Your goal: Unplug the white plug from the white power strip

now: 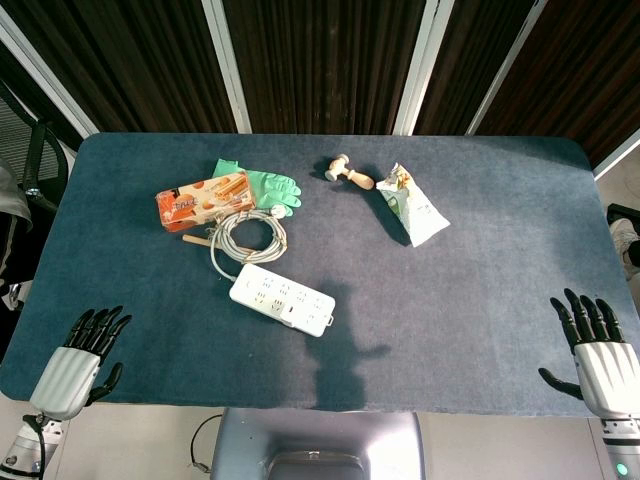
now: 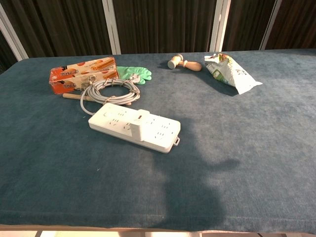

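The white power strip (image 1: pixel 282 298) lies flat on the blue table, left of centre; the chest view shows the power strip (image 2: pixel 111 120) with a white plug (image 2: pixel 140 123) seated in its middle. In the head view the white plug (image 1: pixel 288 310) is hard to tell from the strip. Its grey cable (image 2: pixel 109 90) lies coiled just behind. My left hand (image 1: pixel 78 358) hovers open at the table's front left corner, far from the strip. My right hand (image 1: pixel 597 352) hovers open at the front right corner. Neither hand shows in the chest view.
Behind the cable sit an orange snack box (image 1: pixel 203 200), a green glove (image 1: pixel 262 186) and a thin wooden stick (image 2: pixel 74 97). A wooden mallet (image 1: pixel 348 173) and a white-green snack bag (image 1: pixel 412 204) lie at the back centre.
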You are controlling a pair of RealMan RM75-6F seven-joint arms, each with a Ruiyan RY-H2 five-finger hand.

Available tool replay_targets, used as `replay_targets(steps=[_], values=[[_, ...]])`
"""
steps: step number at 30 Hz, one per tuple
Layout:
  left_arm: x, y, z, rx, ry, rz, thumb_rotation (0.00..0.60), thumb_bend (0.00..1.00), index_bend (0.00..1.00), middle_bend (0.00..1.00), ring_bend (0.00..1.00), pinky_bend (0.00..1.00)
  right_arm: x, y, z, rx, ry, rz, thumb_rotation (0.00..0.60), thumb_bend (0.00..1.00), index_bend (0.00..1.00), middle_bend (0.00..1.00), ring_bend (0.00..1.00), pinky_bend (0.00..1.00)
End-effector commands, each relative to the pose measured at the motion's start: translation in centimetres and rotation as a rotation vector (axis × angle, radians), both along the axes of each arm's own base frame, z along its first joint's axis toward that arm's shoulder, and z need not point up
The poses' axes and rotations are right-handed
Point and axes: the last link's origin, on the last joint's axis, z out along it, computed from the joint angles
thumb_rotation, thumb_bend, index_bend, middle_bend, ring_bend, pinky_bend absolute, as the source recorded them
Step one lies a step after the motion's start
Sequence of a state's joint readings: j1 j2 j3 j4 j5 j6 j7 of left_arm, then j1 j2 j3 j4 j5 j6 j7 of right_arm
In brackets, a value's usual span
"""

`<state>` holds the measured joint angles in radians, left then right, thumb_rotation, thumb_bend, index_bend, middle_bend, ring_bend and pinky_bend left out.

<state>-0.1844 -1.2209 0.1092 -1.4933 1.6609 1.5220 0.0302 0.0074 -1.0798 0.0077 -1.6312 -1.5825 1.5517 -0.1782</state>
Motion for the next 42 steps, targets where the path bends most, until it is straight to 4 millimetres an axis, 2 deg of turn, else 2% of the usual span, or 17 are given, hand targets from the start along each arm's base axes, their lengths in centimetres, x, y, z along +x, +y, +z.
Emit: replay_targets(steps=[1, 7, 11, 14, 17, 20, 24, 28, 33, 39, 42], values=[[0.0, -0.2, -0.3, -0.017, 0.013, 0.005, 0.6, 0.47, 0.0, 0.0, 0.0, 0.0, 0.0, 0.1, 0.1, 0.006, -0.005, 0.004, 0.6, 0.21, 0.0, 0.0, 0.0, 0.01], [0.3, -0.2, -0.9, -0.052, 0.003, -0.012, 0.6, 0.47, 0.0, 0.0, 0.0, 0.0, 0.3, 0.4, -0.1, 0.028, -0.008, 0.035, 0.6, 0.21, 0.0, 0.0, 0.0, 0.01], [1.5, 0.5, -1.9, -0.062, -0.108, -0.095, 0.6, 0.45, 0.0, 0.0, 0.0, 0.0, 0.5, 0.2, -1.0, 0.065, -0.004, 0.058, 0.6, 0.21, 0.0, 0.0, 0.0, 0.01], [2.3, 1.9, -3.7, -0.063, -0.18, -0.139, 0.6, 0.44, 0.0, 0.0, 0.0, 0.01, 0.8, -0.4, -2.1, 0.101, 0.009, 0.067, 0.6, 0.21, 0.0, 0.0, 0.0, 0.01], [3.1, 3.5, -6.3, -0.08, -0.096, -0.163, 0.6, 0.41, 0.0, 0.0, 0.0, 0.01, 1.2, -1.7, -3.4, 0.139, 0.017, 0.079, 0.6, 0.21, 0.0, 0.0, 0.0, 0.01], [4.8, 4.5, -8.8, -0.098, -0.025, -0.197, 0.6, 0.39, 0.0, 0.0, 0.0, 0.01, 2.0, -3.9, -5.1, 0.19, 0.029, 0.105, 0.6, 0.21, 0.0, 0.0, 0.0, 0.01], [8.1, 5.1, -12.0, -0.104, -0.011, -0.283, 0.6, 0.38, 0.0, 0.0, 0.0, 0.01, 4.4, -7.2, -7.3, 0.239, 0.07, 0.173, 0.6, 0.21, 0.0, 0.0, 0.0, 0.01], [10.7, 6.1, -14.5, -0.122, -0.02, -0.321, 0.6, 0.38, 0.0, 0.0, 0.0, 0.01, 6.4, -9.7, -8.8, 0.291, 0.105, 0.21, 0.6, 0.23, 0.0, 0.0, 0.0, 0.01], [13.5, 7.2, -17.1, -0.138, -0.015, -0.337, 0.6, 0.38, 0.0, 0.0, 0.0, 0.01, 7.4, -11.3, -9.2, 0.306, 0.088, 0.18, 0.6, 0.24, 0.0, 0.0, 0.0, 0.01], [15.9, 7.6, -20.2, -0.135, 0.033, -0.373, 0.6, 0.38, 0.0, 0.0, 0.0, 0.02, 7.7, -11.5, -8.6, 0.321, 0.042, 0.157, 0.6, 0.23, 0.0, 0.0, 0.0, 0.01], [16.5, 8.3, -21.3, -0.122, 0.052, -0.371, 0.6, 0.39, 0.0, 0.0, 0.0, 0.02, 7.6, -11.4, -8.1, 0.326, 0.029, 0.152, 0.6, 0.24, 0.0, 0.0, 0.0, 0.01]])
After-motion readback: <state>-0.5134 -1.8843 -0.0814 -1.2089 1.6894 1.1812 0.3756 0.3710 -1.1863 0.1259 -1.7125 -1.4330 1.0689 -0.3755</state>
